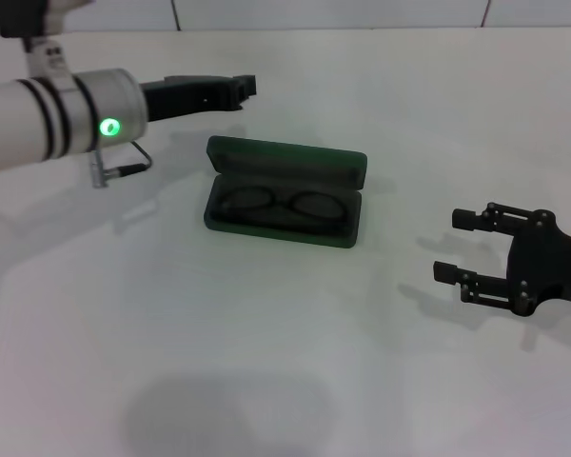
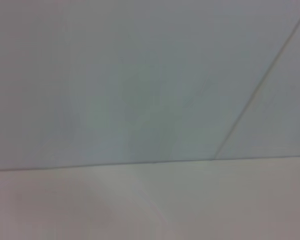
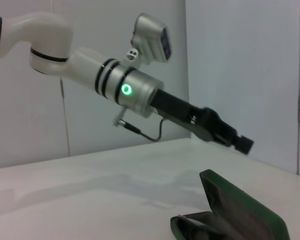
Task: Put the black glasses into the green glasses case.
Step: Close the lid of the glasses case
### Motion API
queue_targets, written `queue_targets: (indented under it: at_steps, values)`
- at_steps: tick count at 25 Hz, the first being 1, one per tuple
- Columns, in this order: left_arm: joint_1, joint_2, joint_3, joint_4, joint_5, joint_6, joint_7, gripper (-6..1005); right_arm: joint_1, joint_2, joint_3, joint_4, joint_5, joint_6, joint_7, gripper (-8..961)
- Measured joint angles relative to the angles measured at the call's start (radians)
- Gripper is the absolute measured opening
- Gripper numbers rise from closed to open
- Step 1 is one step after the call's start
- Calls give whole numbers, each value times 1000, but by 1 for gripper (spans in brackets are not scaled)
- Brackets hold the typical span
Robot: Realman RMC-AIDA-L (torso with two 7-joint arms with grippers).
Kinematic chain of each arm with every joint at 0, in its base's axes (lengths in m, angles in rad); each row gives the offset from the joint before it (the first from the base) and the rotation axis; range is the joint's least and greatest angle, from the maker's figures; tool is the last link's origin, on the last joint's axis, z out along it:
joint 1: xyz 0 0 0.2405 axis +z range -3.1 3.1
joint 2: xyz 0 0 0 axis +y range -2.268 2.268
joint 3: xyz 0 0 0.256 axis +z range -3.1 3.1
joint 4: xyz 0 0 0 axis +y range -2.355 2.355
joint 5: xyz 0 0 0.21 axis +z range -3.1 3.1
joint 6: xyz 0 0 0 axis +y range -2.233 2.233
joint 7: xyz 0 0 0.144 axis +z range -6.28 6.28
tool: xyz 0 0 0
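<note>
The green glasses case (image 1: pixel 287 160) lies open in the middle of the white table, lid tilted back. The black glasses (image 1: pixel 282 203) lie folded inside its tray. My left gripper (image 1: pixel 246 88) hangs in the air behind and to the left of the case, apart from it and holding nothing. My right gripper (image 1: pixel 457 246) is open and empty low over the table to the right of the case. The right wrist view shows the case (image 3: pixel 240 212) from its end, with the left gripper (image 3: pixel 242 143) above it. The left wrist view shows only wall and table.
The white table (image 1: pixel 266 362) has a tiled wall (image 1: pixel 362 11) along its far edge. A thin cable loop (image 1: pixel 133 164) hangs below the left wrist. Nothing else stands on the table.
</note>
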Motion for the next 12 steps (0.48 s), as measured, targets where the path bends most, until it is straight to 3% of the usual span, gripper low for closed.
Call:
queue_targets:
  at_steps: [5, 12]
  values:
    - [4, 0, 122, 4, 39, -124, -62, 111, 0, -2, 1, -3, 0, 5, 0, 692]
    - [15, 0, 147, 3, 39, -141, -40, 113, 3, -3, 1, -2, 0, 13, 0, 692]
